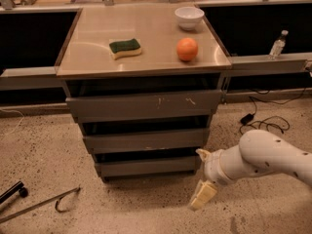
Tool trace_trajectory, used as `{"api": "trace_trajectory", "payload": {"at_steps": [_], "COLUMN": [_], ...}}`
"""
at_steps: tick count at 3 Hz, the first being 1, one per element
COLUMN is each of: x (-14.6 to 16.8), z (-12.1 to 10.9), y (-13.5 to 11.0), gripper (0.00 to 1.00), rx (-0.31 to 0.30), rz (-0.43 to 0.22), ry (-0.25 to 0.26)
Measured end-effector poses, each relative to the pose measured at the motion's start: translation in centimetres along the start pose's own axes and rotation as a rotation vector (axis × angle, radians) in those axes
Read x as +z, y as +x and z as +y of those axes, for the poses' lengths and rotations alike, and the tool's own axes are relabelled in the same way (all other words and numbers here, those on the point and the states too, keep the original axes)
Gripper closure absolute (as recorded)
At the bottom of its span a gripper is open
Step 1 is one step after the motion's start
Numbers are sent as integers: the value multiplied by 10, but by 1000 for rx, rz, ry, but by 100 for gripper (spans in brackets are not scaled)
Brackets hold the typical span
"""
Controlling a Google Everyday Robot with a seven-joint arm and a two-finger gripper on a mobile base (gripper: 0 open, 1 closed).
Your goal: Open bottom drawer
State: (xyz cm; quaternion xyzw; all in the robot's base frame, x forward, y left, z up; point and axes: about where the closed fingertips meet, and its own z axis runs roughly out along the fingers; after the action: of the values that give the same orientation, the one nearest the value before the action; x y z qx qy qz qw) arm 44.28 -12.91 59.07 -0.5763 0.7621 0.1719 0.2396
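Observation:
The bottom drawer (146,166) is the lowest, narrowest grey front of the cabinet, just above the floor, with a dark gap above it. My gripper (201,174) is at the drawer's right end, close to its right corner, on the white arm (265,157) that comes in from the right. Its two cream fingers are spread, one fingertip (201,153) level with the drawer's top edge and the other (202,195) down near the floor. It holds nothing.
The cabinet top (146,57) carries a green sponge (125,48), an orange (187,49) and a white bowl (189,16). Above the bottom drawer are the middle (145,140) and scratched top (144,105) fronts. A metal rod (39,204) lies on the floor at left, cables (263,123) at right.

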Motion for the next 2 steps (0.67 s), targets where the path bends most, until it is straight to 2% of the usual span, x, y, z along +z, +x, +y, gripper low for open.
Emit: {"api": "trace_trajectory", "payload": {"at_steps": [1,2], "x": [75,151], "z": [-7,-6], "y": [32,52], "gripper": [0,0], "rx": [54,116], "rz": [-7,3], "ry": [-32,-87]}}
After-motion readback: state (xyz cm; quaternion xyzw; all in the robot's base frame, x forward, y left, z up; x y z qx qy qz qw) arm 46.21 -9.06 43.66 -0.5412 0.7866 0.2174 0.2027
